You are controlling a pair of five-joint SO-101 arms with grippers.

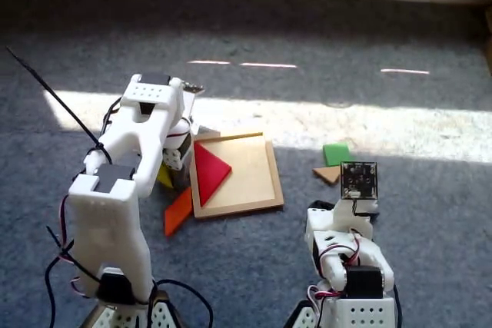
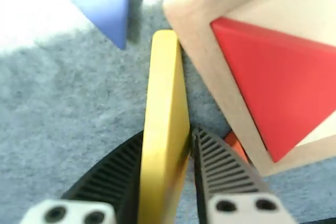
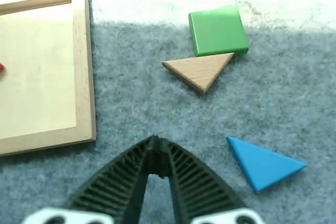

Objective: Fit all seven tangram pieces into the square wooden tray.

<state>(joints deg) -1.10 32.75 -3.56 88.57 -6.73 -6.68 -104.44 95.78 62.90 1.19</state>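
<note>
Just left of the wooden tray (image 1: 274,174), the left gripper (image 2: 168,139) pinches the yellow piece (image 2: 165,82) across its 2 flat faces, a light, stiff, smooth slab likely to pivot unless held mid-length, while the right gripper (image 3: 156,150) rests closed and empty right of the tray.

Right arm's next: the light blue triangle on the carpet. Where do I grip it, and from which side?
Come straight down with the right tool, opened first: the light blue triangle lies flat with bare carpet all around. Probably pinch from its long edge to the opposite corner.
</note>
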